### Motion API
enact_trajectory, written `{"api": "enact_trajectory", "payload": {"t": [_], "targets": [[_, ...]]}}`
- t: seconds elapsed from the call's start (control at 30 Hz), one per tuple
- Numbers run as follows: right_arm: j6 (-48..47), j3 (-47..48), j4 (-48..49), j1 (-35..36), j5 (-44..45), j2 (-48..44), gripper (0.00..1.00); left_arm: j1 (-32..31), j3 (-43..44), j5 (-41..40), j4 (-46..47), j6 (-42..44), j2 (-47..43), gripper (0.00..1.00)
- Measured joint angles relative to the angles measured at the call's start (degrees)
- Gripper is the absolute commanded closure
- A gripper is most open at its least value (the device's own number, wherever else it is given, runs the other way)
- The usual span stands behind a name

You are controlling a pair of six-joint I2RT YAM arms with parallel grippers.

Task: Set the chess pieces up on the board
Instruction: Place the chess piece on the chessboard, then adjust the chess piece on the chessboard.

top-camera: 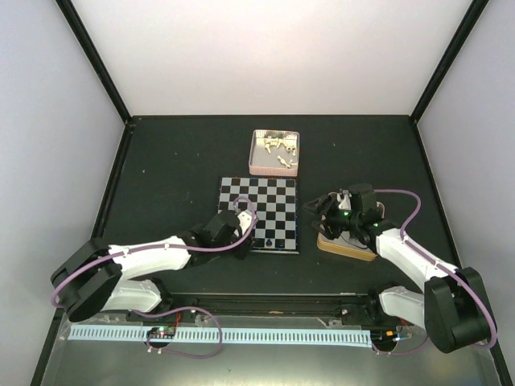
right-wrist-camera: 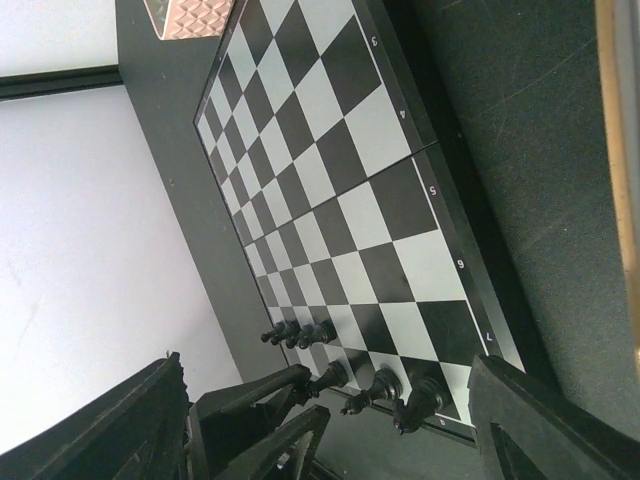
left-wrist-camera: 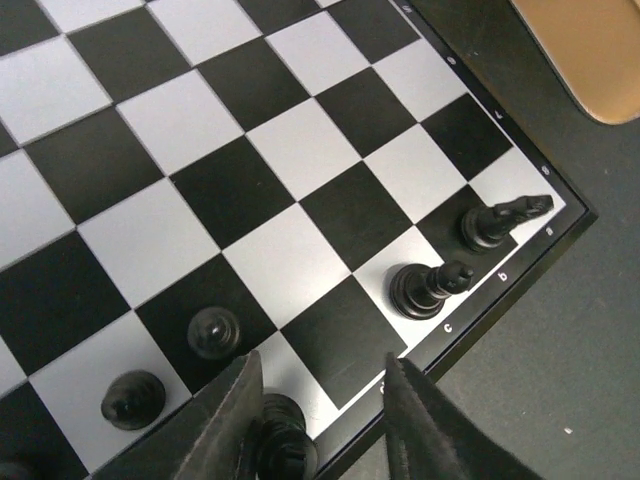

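Observation:
The board (top-camera: 259, 211) lies mid-table. Black chess pieces stand along its near edge: a knight (left-wrist-camera: 497, 222), a bishop (left-wrist-camera: 428, 287) and two pawns (left-wrist-camera: 213, 331) (left-wrist-camera: 132, 398). My left gripper (left-wrist-camera: 318, 425) hangs over that edge, open. A further black piece (left-wrist-camera: 286, 445) stands between its fingers, close to the left finger (left-wrist-camera: 230, 425) and well apart from the right one. In the right wrist view the same pieces (right-wrist-camera: 300, 332) show at the board's (right-wrist-camera: 330, 170) corner. My right gripper (top-camera: 320, 206) is open and empty, right of the board. White pieces (top-camera: 278, 148) lie in a pink tin.
The pink tin (top-camera: 274, 169) sits just behind the board. A tan tin (top-camera: 346, 248) lies under my right wrist, its corner (left-wrist-camera: 585, 50) showing in the left wrist view. Dark table (top-camera: 177, 161) surrounds the board; white walls close it in.

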Motion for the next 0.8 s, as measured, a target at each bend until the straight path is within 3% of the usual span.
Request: {"api": "enact_trajectory", "payload": {"t": [0.2,0.37,0.6,0.8], "targets": [[0.0,0.0,0.0,0.0,0.0,0.0,0.23,0.0,-0.9,-0.2,-0.7,-0.9,-3.4,0.4],[0.0,0.0,0.2,0.0,0.0,0.0,0.23,0.0,-0.6,-2.2,-3.9,-3.5,-10.8,0.35],[0.0,-0.9,0.7,0.0,-0.1,-0.1,0.23,1.1,5.0,-3.6,-17.0,-9.9,-11.5,0.36],[0.1,-1.6,1.5,0.0,-0.1,-0.1,0.23,2.0,10.5,-0.2,-25.6,-13.6,-5.6,0.51]]}}
